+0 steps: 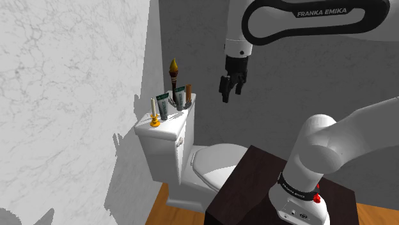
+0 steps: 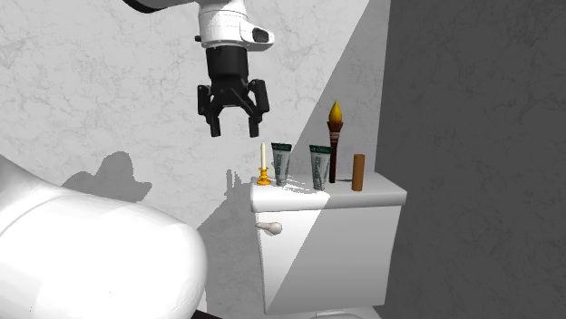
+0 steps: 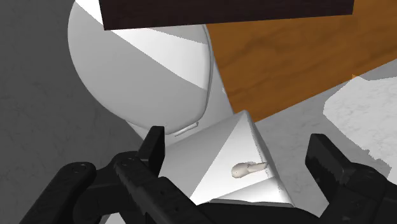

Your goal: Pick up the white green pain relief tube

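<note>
Approach step, pre-grasp. Hovering with end effector (image 2: 234,127) spread and empty, high, out beyond the front edge of the tank lid (image 2: 381,192). Aiming for the white-green tube (image 2: 281,164) upright near the lid's end by the candle (image 2: 263,169), beside a lookalike tube (image 2: 319,168). Next: descend, straddle one, pinch without toppling neighbours

Candle (image 2: 263,169), tubes (image 2: 281,163), brush (image 2: 336,140) atop toilet tank (image 2: 345,254)
</note>
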{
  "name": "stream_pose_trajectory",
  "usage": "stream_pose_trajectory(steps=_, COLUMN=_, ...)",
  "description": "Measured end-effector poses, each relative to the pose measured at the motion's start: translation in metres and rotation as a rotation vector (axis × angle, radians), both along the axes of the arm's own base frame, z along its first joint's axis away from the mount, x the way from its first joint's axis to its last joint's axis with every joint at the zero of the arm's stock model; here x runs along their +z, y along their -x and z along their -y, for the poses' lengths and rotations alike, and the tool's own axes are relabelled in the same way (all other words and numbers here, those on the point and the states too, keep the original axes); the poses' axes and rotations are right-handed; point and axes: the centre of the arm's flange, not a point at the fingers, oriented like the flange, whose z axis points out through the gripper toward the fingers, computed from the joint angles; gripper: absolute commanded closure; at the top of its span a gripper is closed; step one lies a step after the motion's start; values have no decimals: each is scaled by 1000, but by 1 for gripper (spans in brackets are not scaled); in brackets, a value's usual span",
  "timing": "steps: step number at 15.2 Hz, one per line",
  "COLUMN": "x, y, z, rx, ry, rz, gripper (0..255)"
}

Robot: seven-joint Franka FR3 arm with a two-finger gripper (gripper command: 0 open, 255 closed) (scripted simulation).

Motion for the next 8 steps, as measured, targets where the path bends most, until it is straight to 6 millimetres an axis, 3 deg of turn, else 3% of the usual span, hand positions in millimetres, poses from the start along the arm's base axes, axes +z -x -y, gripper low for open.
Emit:
stream_pose_trajectory(steps=3, x=1, y=-15, z=11, rx=43, ry=-2, rz=-5, gripper=0)
stream_pose_trajectory(steps=8, x=-4, y=-74, z=34, rx=225, ry=-12, rz=-27, gripper=0)
